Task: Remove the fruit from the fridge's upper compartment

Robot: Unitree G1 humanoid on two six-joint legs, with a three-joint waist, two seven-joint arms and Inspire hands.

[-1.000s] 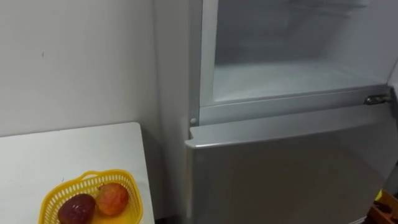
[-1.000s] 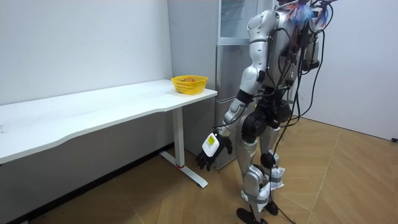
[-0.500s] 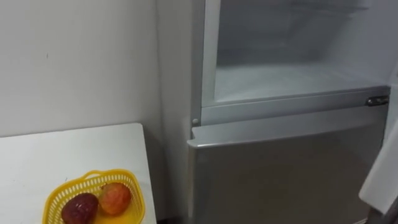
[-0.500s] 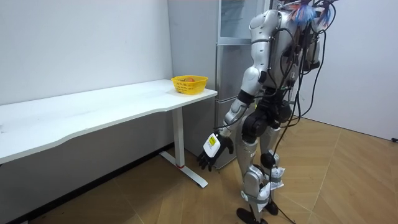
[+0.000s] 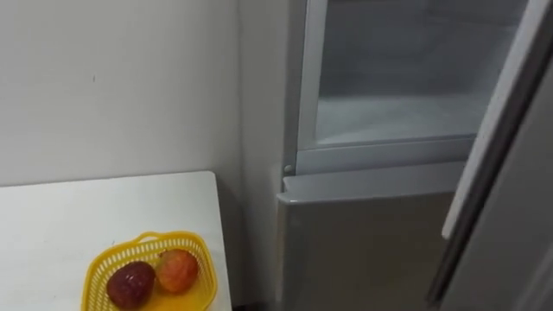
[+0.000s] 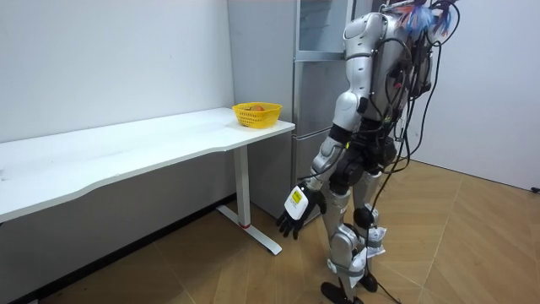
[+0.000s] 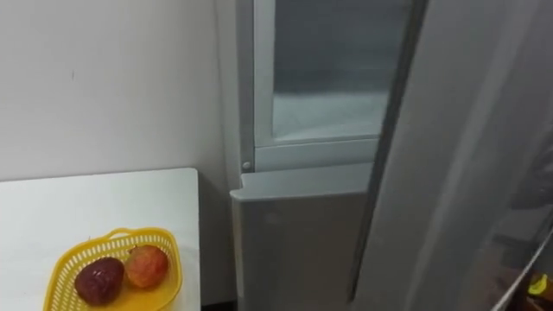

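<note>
The upper fridge compartment [image 5: 389, 112] stands open, and its white shelf looks bare. The upper door [image 5: 510, 130] cuts in from the right and hides the compartment's right side; in the right eye view this door [image 7: 449, 155] covers most of the right half. Below it the lower fridge door [image 5: 363, 242] is closed. In the room view I stand facing the fridge [image 6: 314, 93], and my left hand [image 6: 297, 211] hangs open and holds nothing at knee height.
A yellow basket [image 5: 147, 239] sits on the white table [image 5: 69, 216] left of the fridge, holding a dark red fruit [image 5: 131, 283] and an orange-red fruit [image 5: 177, 269]. The long table [image 6: 126, 152] runs along the wall. Bare wooden floor lies behind me.
The upper door has swung in from the right across the compartment. The eye view has shifted, so the basket and fridge sit further right. My left hand has swung slightly toward the room view's right.
</note>
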